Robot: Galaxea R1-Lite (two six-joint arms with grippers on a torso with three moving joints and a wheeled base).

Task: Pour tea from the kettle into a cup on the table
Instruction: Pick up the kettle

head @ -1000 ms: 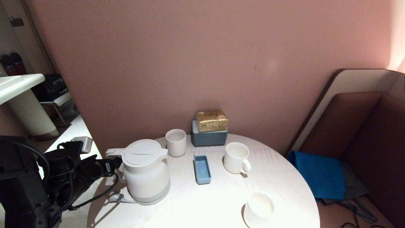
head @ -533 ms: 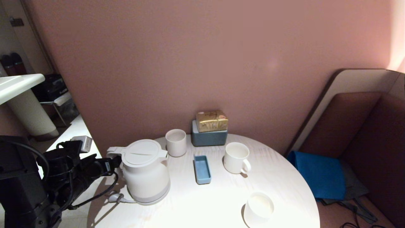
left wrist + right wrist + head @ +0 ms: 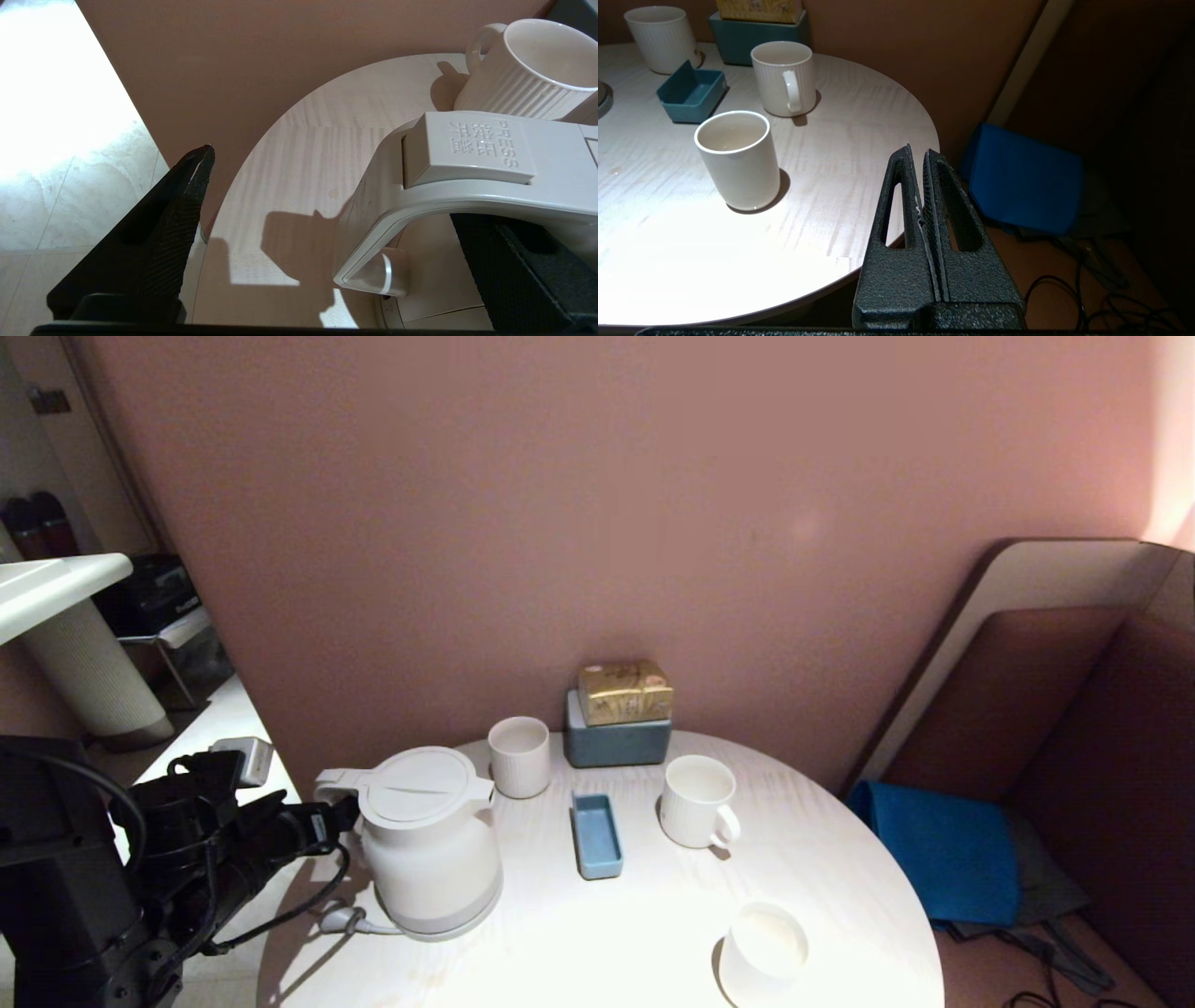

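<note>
The cream-white kettle stands with its lid shut on its grey base at the left of the round pale table. Its loop handle points left, off the table's edge. My left gripper is open around that handle: one finger stands clear to one side, the other is partly hidden under the handle's top bar. The cup, a ribbed white mug with a loop handle, stands right of centre. No tea shows. My right gripper is shut and empty beside the table's right edge.
A narrower ribbed white cup stands just behind the kettle. A smooth white cup is near the front edge. A small blue tray lies mid-table, and a blue box with a gold pack sits by the wall. The kettle's plug lies front left.
</note>
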